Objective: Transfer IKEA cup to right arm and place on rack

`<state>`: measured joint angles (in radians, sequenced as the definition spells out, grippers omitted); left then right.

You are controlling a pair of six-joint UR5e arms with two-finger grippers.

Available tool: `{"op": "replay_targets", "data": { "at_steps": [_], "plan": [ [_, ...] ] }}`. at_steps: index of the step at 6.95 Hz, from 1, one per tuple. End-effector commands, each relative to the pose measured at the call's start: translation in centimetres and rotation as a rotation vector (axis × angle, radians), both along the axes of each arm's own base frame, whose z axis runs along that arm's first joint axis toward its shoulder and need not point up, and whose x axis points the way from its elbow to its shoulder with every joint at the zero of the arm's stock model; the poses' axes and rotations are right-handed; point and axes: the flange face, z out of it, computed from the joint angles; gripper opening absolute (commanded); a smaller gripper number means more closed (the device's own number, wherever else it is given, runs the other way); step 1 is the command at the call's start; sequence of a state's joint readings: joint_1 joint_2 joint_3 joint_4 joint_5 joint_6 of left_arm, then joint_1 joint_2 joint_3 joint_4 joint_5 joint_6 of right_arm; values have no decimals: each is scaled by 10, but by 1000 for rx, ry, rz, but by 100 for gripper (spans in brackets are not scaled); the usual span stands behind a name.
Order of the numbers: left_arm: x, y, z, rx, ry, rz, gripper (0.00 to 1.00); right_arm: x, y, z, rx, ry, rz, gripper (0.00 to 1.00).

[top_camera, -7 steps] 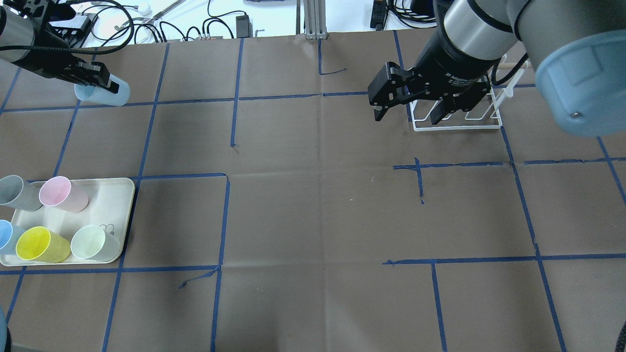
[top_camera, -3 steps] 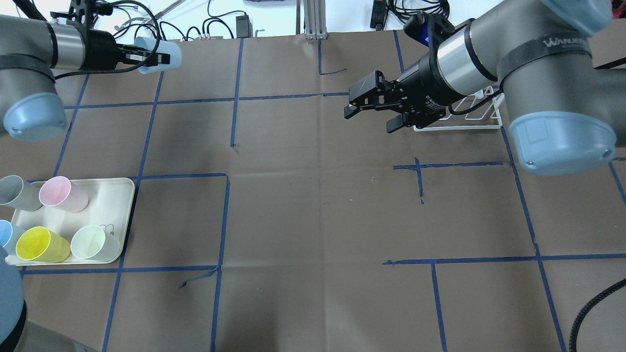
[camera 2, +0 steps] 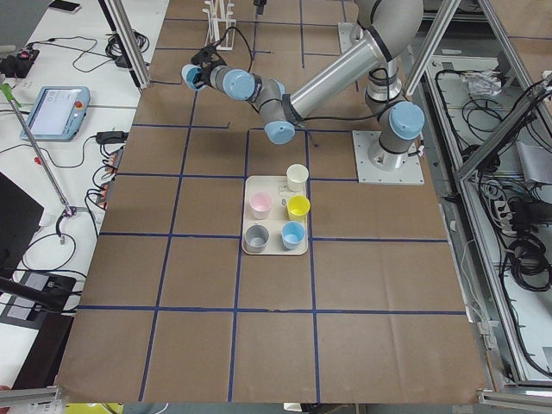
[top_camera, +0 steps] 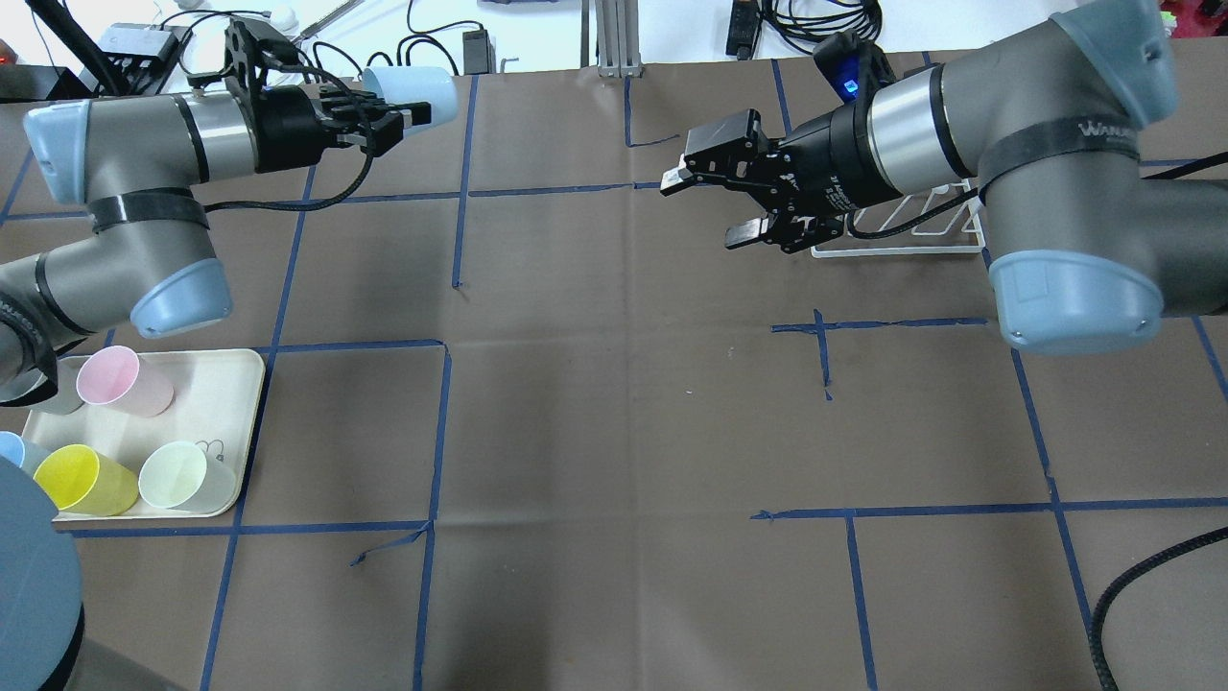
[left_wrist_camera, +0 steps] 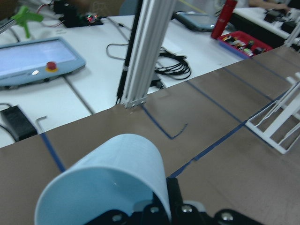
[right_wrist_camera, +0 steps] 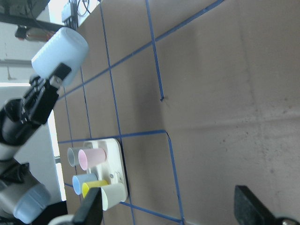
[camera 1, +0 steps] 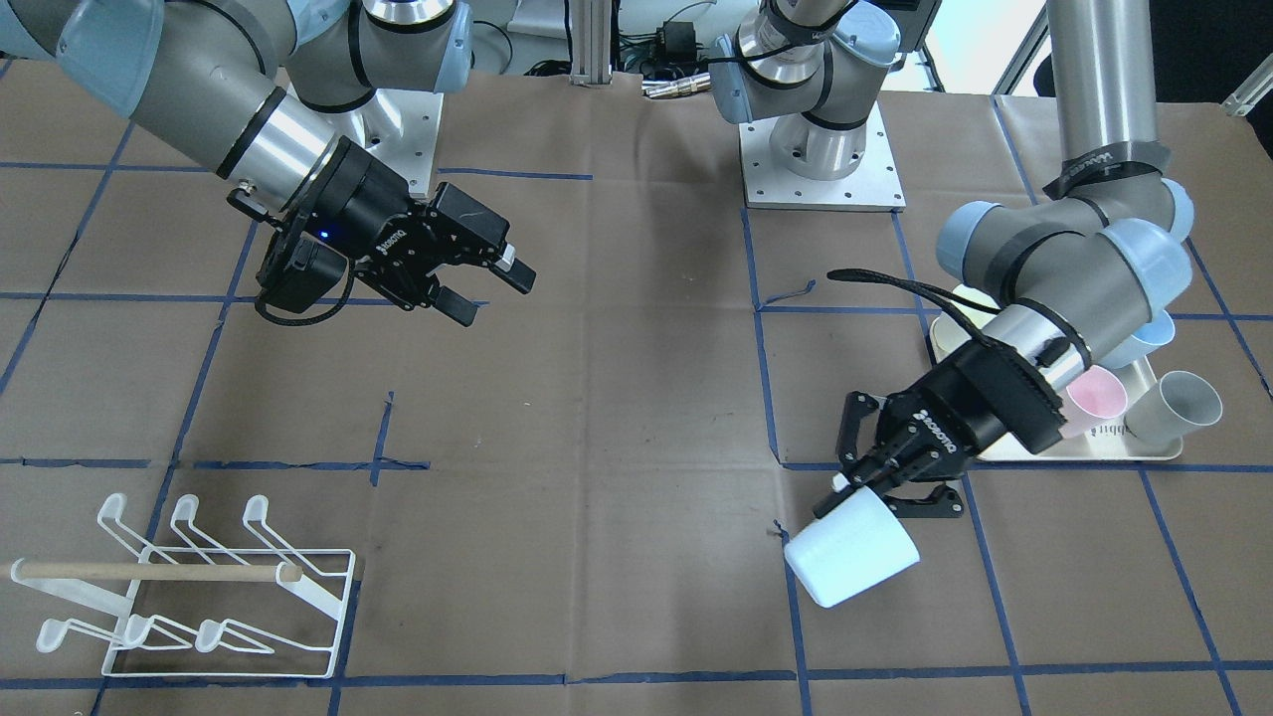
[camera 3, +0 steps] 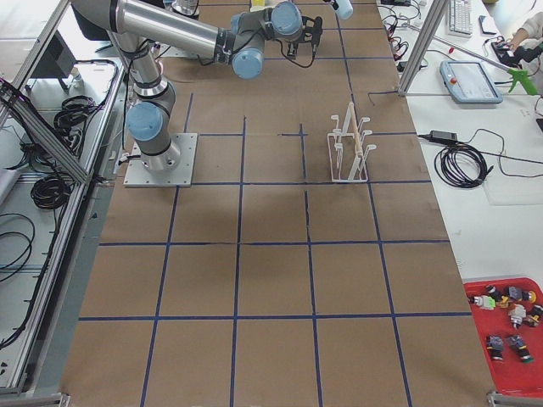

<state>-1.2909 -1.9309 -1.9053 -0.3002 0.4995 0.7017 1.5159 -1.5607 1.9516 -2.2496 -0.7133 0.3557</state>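
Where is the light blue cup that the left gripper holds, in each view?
Front-facing: cup lower right.
Overhead: cup top left.
Exterior left: cup top left.
Exterior right: cup top edge.
Left wrist: cup bottom left, close.
Right wrist: cup top left.
Landmark: left gripper shut on its rim.

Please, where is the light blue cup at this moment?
In the overhead view the light blue cup is at the upper left, held sideways by the left gripper near the table's far edge, well beyond the cream tray.
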Motion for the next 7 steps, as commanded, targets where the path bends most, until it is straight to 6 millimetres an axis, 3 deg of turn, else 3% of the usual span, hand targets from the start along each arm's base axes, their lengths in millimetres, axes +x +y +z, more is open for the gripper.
{"op": "replay_targets", "data": {
  "at_steps": [1,3,5,6,7],
  "plan": [
    [-34,39,-13,-76,94,-99,0,4,14,-32,48,-152,-187,99],
    [-47,80,-33,-109,136,-96,0,4,30,-53,95,-208,-279,97],
    [-72,115,-24,-89,221,-44,0,5,49,-60,28,-269,-333,97],
    [-81,119,-20,-66,247,-15,0,5,58,-64,13,-280,-362,97],
    [-88,120,-28,-67,240,-20,0,3,59,-68,14,-261,-391,96]
  ]
}}
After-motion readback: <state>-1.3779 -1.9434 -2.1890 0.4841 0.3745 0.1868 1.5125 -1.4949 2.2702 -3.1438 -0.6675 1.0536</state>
